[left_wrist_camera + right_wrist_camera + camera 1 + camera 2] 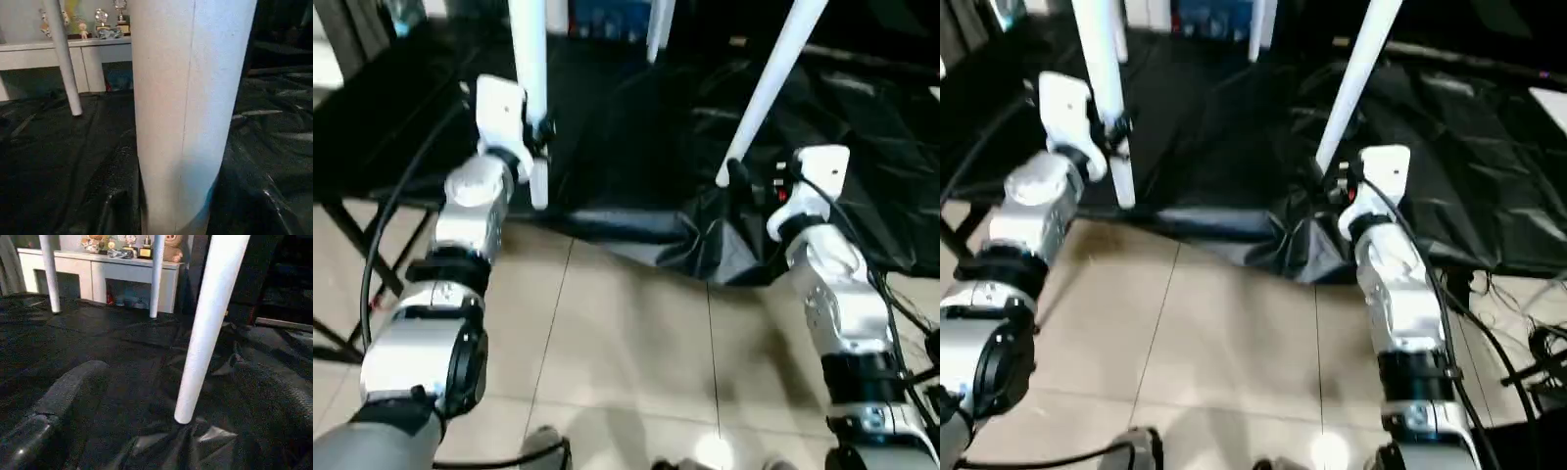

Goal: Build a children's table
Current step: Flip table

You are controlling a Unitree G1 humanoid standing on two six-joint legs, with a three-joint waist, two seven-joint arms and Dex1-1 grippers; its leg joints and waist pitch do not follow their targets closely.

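- Your left gripper [536, 132] is clamped around the near-left leg [530, 69] of the children's table; the fingers grip the tube a little above its lower end, which hangs at the near edge of the black-draped work table [636, 147]; in the left wrist view that leg [188, 112] rises close and upright straight ahead.
- Your right gripper [176, 396] stands wide apart and holds nothing; one black finger [63, 391] lies to one side and the other to the other side of the near-right leg [208, 328], each clear of the tube; the leg stands in the gap between them without touching either.
- From the head views that near-right leg [769, 88] slants, its foot resting on the rumpled black drape near the near edge of the work table, just beside your right wrist.
- You can see two more white legs farther back; one [49, 271] plants its foot on the drape towards the far edge and the other [156, 274] stands beside it, nearer the middle.
- All four legs run up out of the frame; the tabletop itself cannot be made out.
- Behind the work table stands a white shelf [102, 267] with small figures on it.
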